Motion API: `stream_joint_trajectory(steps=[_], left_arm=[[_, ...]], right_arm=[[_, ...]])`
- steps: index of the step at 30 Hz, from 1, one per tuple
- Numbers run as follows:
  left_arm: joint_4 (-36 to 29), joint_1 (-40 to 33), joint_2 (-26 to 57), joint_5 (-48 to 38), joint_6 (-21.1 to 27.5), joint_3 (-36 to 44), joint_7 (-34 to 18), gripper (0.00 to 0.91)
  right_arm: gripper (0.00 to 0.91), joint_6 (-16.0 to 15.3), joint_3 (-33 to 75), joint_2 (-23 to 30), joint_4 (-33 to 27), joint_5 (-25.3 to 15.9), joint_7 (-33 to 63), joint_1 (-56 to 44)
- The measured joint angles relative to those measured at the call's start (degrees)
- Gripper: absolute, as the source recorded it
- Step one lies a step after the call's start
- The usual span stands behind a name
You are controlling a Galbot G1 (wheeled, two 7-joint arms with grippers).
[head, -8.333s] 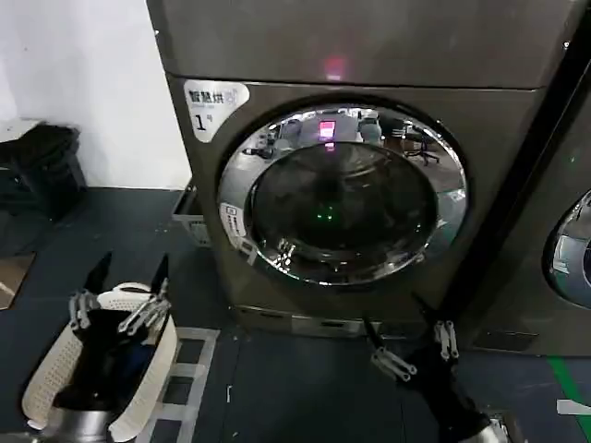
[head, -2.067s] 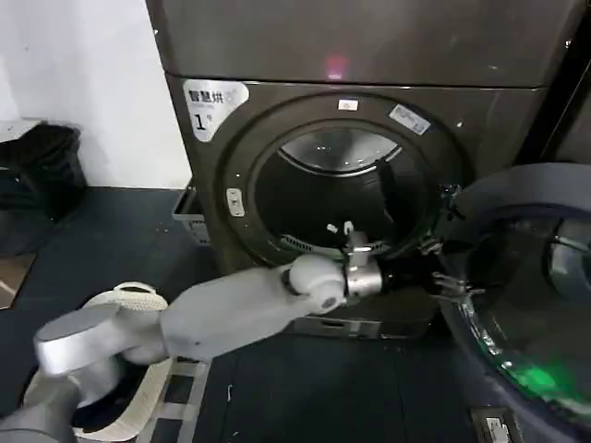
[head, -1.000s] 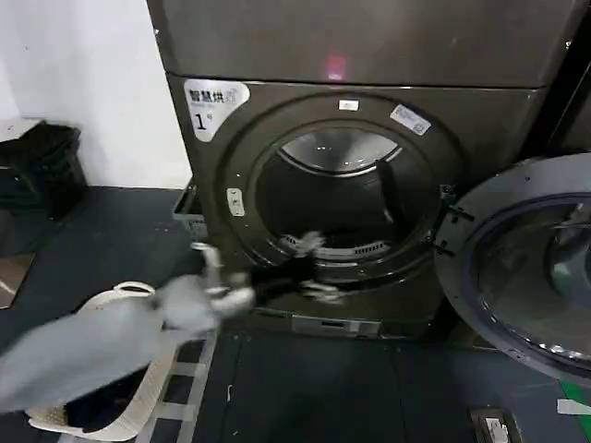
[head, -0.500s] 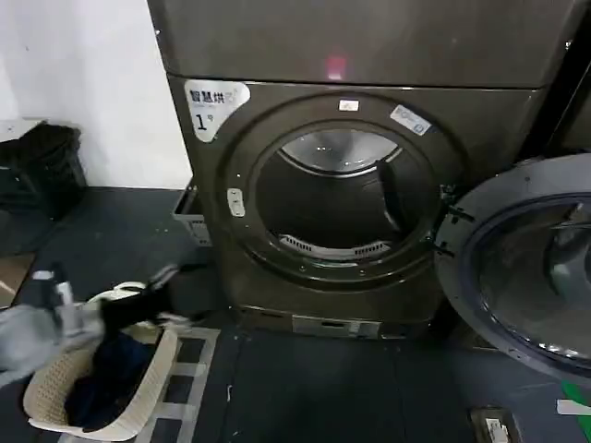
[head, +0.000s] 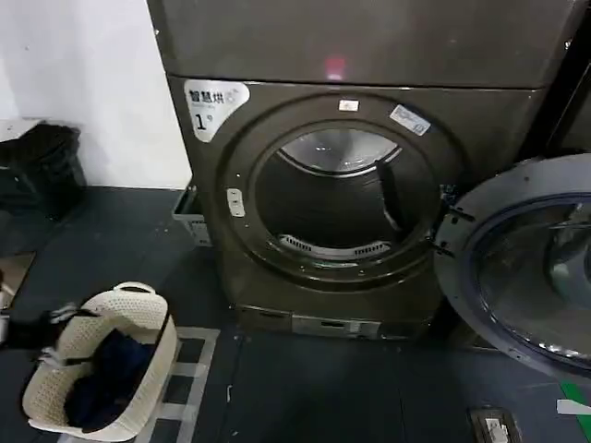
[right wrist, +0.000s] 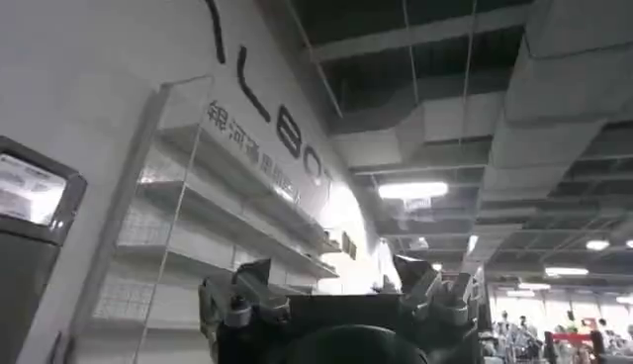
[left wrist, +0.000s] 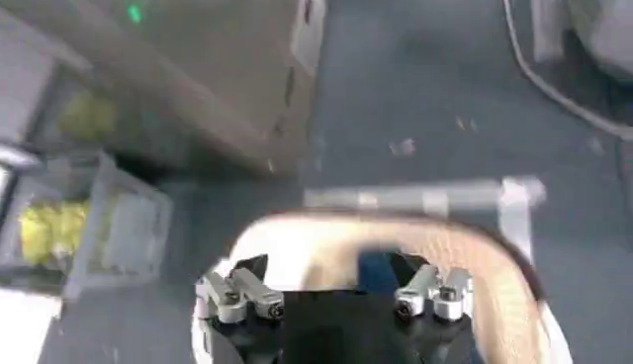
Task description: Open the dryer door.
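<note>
Dryer door (head: 531, 277), the large round porthole with a grey plastic inner face and dark tinted glass, stands swung wide open to my right, hinged at the right edge of the drum opening and turned away from it. The big dark grey-brown metal dryer (head: 277, 120) with the white "1" sticker (head: 214, 103) faces me, and its circular drum opening (head: 337, 208) shows the perforated drum inside.

My left end effector (left wrist: 333, 294) hangs low at my left, above the cream woven plastic laundry basket (head: 138, 318) that sits on the dark floor (head: 314, 397) with dark blue clothes (head: 106, 383) inside. Its fingers (left wrist: 242, 293) are spread apart and hold nothing. A small grey crate (left wrist: 94, 232) sits on the floor near the basket, beside the dryer's base.

My right end effector (right wrist: 341, 292) points up toward the ceiling ducts (right wrist: 475, 119) and a white wall shelf (right wrist: 198, 227); its fingers are apart with nothing between them.
</note>
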Motion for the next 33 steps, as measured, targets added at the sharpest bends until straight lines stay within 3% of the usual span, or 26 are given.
stream_joint_trajectory(steps=[33], left_arm=[[2.9, 0.4, 1.1, 9.0, -3.8, -1.4, 5.9, 0.907]], right_arm=[[0.907, -1.4, 0.3, 0.7, 2.0, -0.4, 0.0, -0.5]])
